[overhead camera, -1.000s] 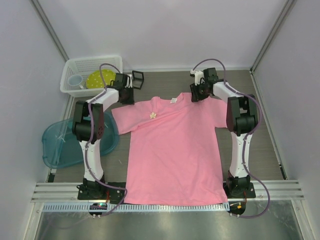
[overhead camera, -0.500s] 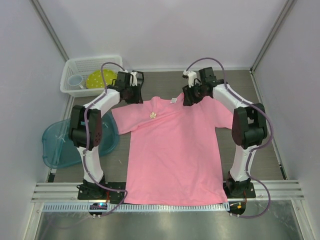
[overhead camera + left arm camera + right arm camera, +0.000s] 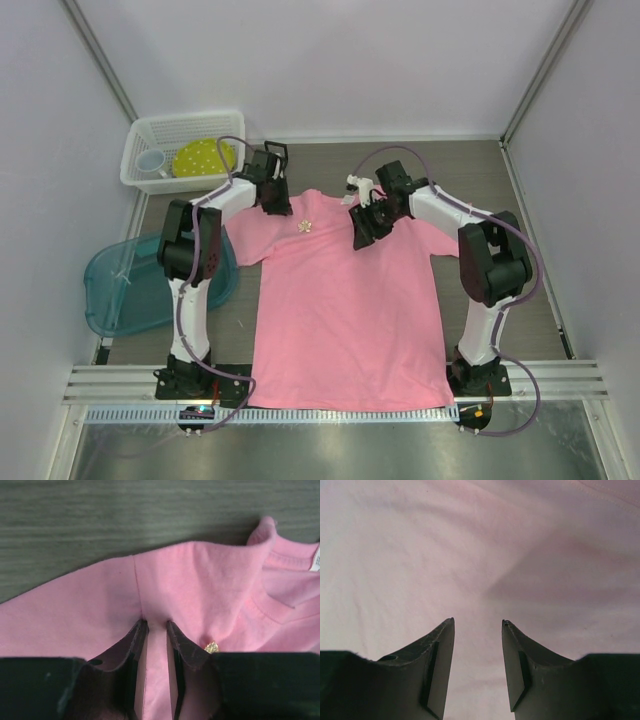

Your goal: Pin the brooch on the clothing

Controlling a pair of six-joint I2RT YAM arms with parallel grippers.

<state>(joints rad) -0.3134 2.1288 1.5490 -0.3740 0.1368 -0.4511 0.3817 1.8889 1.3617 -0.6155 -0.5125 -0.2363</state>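
The left hand (image 3: 156,625) is low over the shoulder of the pink T-shirt (image 3: 200,580). Its two fingers are only a little spread, and cloth shows in the narrow gap. The brooch (image 3: 211,647) lies on the shirt just beside one finger, below the collar. The right hand (image 3: 477,621) hovers over the shirt with fingers spread, holding nothing. In the far left corner of the desk (image 3: 330,165), a white basket (image 3: 185,117) holds a yellow dotted disc (image 3: 203,157) and a pale cup (image 3: 150,161). A teal tub (image 3: 110,290) sits at the left edge; I cannot tell what is in it.
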